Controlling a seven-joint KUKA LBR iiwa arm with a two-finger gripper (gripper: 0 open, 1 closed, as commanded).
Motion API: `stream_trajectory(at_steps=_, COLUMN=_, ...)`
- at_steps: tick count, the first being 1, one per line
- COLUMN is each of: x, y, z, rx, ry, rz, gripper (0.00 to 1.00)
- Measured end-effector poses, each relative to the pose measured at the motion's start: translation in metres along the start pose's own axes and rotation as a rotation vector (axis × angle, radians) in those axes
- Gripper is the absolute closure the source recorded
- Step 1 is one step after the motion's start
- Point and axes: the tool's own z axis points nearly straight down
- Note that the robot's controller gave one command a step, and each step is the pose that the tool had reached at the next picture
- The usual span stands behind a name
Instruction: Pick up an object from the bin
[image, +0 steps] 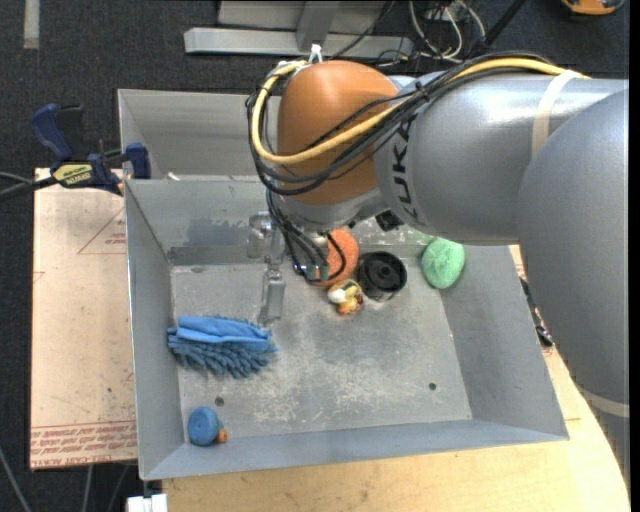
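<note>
My gripper (270, 308) hangs below the orange wrist cover, over the left middle of the bin floor. Its tip is just above the upper right end of a blue bristly brush-like thing (220, 346) that lies flat on the floor. I see nothing held in it. To the gripper's right lie an orange rounded thing (345, 252) and, just below that, a small yellow and white toy (347, 297).
A black round ring-shaped thing (381, 274) and a green lump (443, 263) lie near the bin's back right. A small blue ball with an orange bit (205, 427) rests in the front left corner. The arm and its cables cover the back of the bin.
</note>
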Motion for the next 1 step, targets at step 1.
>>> stream_trajectory(at_steps=1, x=0.0156, y=0.0087, z=0.041, rx=-0.001, ry=-0.007, rz=-0.042, gripper=0.0)
